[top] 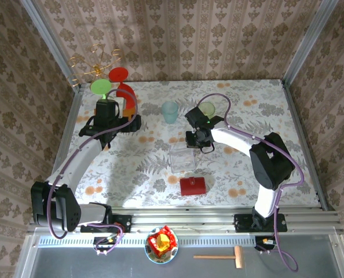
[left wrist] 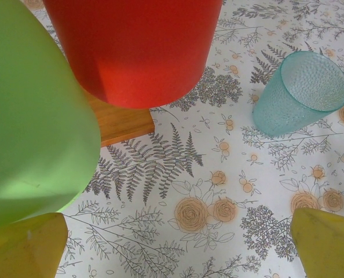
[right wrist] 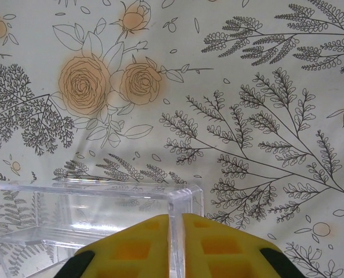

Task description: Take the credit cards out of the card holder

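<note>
We find the right gripper (right wrist: 176, 223) clamped, apparently on the clear box (right wrist: 102, 211) wall. The closed card holder (top: 193, 186) lies just nearer, long axis left-right, nearest this arm. The left gripper (left wrist: 175, 248) is released.

Left fingers (left wrist: 21, 246) spread wide; right fingers (right wrist: 143, 249) pinched nearly together.

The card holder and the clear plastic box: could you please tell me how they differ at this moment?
The card holder is opaque red; the clear plastic box is see-through. The card holder lies flat and looks closed; the box stands taller, with upright walls. The right gripper pinches a wall of the box, while the card holder lies untouched. Both rest on the floral table.
</note>
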Available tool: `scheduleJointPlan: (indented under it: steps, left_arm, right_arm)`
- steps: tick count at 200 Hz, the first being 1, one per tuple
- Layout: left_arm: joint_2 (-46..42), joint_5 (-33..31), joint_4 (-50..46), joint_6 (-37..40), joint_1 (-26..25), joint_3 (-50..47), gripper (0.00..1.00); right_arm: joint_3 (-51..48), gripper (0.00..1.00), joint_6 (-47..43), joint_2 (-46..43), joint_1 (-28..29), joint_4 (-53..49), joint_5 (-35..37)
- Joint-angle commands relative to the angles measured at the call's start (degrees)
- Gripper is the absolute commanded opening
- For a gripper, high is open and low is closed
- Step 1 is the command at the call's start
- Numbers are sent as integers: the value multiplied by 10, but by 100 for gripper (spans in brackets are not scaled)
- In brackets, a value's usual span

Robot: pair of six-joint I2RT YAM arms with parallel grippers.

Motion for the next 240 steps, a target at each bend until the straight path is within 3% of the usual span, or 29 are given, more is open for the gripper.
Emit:
scheduleJointPlan:
  steps: [1,83,174,240]
  left_arm:
    - [-15,-3,8,4,1,-7,100]
    - [-22,1,29,-43,-1,-23,100]
    - [-16,-11,51,-97,-36,-38,100]
    - [-16,-20,50,-107,-46,-39,100]
  right_arm:
    - [6,11,8,7,4,3,-4]
    - [46,2,-1,13,-2,-19,26]
    - [136,2,-36,67,-87,-38,4]
    - [169,2,-50,108,-103,-51,-18]
